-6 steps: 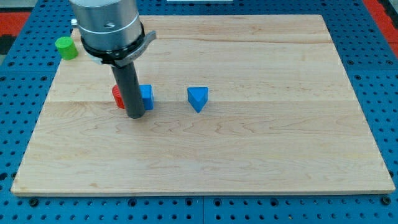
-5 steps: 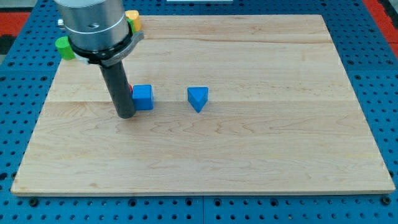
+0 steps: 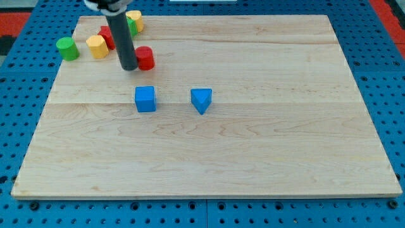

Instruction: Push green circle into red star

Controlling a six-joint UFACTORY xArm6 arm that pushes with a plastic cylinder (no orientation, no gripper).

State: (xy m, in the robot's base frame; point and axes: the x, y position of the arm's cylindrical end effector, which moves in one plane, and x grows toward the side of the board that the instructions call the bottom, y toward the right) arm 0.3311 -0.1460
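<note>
The green circle [image 3: 66, 48] stands at the board's top left edge. My tip [image 3: 128, 67] rests on the board to its right, touching the left side of a rounded red block [image 3: 145, 57]. A second red block [image 3: 105, 37], perhaps the red star, is partly hidden behind the rod, next to a yellow block [image 3: 96, 46]. The tip is about a hundred pixels to the right of the green circle and apart from it.
A blue cube [image 3: 145, 99] and a blue triangle [image 3: 201, 100] sit mid-board below the tip. Another yellow block [image 3: 135, 19] with a green block [image 3: 131, 27] beside it lies at the top edge. The wooden board [image 3: 253, 158] rests on a blue pegboard.
The rod has moved from beside the blue cube up towards the view's top. A red block that was by the cube now sits higher, right of the tip. The arm's body has mostly left the view.
</note>
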